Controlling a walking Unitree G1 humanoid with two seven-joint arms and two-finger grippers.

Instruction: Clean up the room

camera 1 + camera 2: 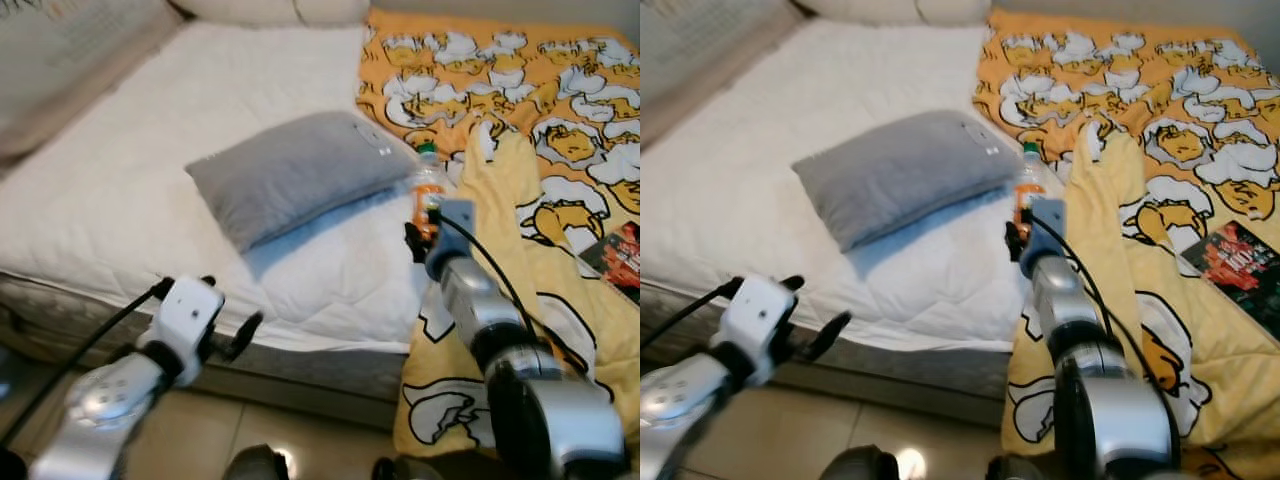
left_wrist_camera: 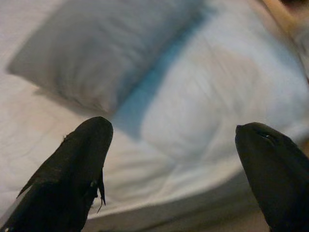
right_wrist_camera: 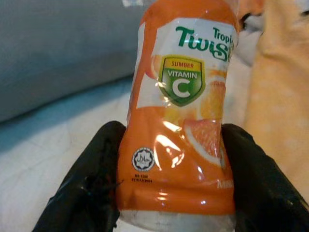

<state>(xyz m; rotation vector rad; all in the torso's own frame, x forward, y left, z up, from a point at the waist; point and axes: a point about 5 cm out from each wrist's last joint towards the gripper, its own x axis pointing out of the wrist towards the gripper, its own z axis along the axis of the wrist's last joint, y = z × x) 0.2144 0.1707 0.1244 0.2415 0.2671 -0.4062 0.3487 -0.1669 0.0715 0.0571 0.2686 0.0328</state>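
We found the orange juice bottle (image 3: 178,111) standing upright on the bed (image 1: 150,190), just beside the right end of the grey pillow (image 1: 295,172) and touching the edge of the yellow duck-print blanket (image 1: 520,110). Its green cap was toward the head of the bed, and its orange label read "Vitamin C".

Our right tool (image 3: 169,183) was clamped on the lower part of the bottle, one black finger (image 3: 87,188) pressed against each side of the label. The right arm reached out over the blanket fold that hung down the bed's front edge.

Our left tool (image 2: 178,159) hovered off the bed's front edge, on the near side of the pillow and well apart from it, with its two fingers spread wide and nothing between them. It pointed toward the white mattress cover and the pillow.

Farther from the pillow, past the bottle, a dark booklet (image 1: 1240,262) with red print lay flat on the blanket. A pale pillow (image 1: 280,10) sat at the head of the bed.
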